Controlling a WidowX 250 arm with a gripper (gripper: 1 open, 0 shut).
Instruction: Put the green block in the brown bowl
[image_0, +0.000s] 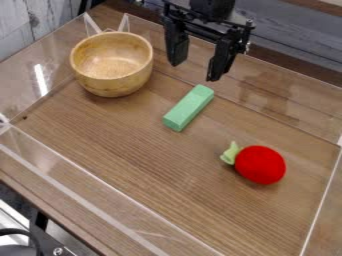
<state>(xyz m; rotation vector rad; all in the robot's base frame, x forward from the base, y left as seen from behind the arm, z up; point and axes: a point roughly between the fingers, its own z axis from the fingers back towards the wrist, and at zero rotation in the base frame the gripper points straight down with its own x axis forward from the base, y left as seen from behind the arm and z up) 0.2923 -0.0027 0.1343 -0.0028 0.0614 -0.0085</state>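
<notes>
The green block (189, 107) lies flat on the wooden table, a light-green bar angled from lower left to upper right. To its left and a little farther back stands the brown bowl (114, 64), round, wooden and with nothing inside. My gripper (198, 60) hangs above the table just behind the block and right of the bowl, pointing down. Its two black fingers (175, 52) stand wide apart with nothing between them, so it is open.
A red round toy with a green leaf (257, 163) lies at the front right. Clear plastic walls (134, 215) edge the table, running along the front and the left side.
</notes>
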